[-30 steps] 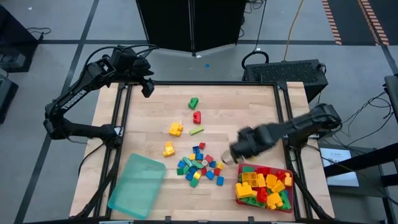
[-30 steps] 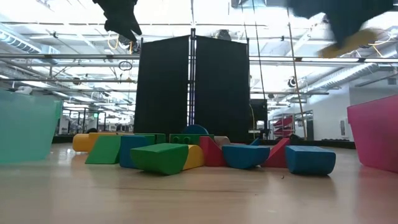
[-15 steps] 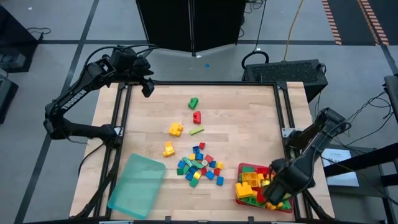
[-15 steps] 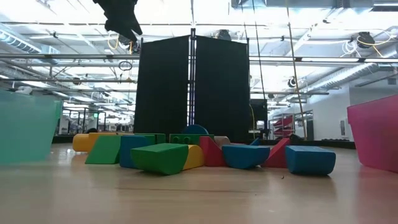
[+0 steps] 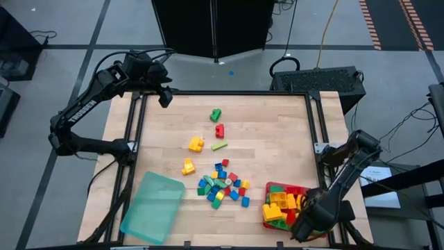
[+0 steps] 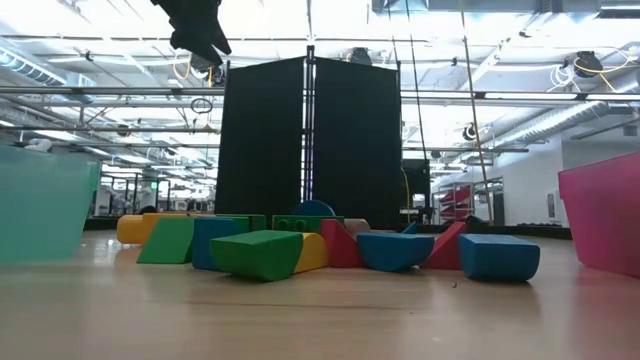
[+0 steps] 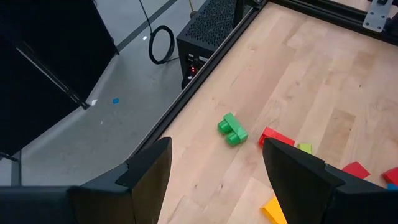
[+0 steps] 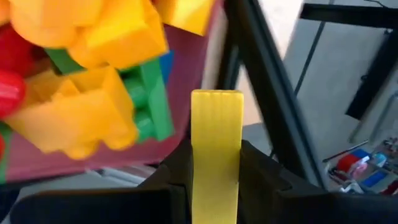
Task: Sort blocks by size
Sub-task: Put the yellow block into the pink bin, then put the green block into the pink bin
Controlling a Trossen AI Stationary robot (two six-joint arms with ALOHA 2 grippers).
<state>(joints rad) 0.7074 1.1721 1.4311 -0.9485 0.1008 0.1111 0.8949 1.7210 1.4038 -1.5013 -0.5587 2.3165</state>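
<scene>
In the high view we see our left gripper at the upper left, hanging over the far left corner of the worktop. Its fingers stand wide apart with nothing between them, as the left wrist view shows. Below it, at the lower left of the frame, the teal tray lies flat with nothing in it that we can make out.

Moving right, loose blocks lie near the centre: a green block farthest up, a red block just below it, then a yellow block and a thin lime piece side by side. Another yellow block sits lower, to the left of the small-block cluster, a tight mix of blue, red, green and yellow cubes at lower centre.

At the lower right the red tray holds a heap of larger yellow, red and green blocks. Our right gripper hovers over the tray's near right corner. In the right wrist view its fingers are closed narrowly on a yellow slab, held upright just beyond the tray's wall.
</scene>
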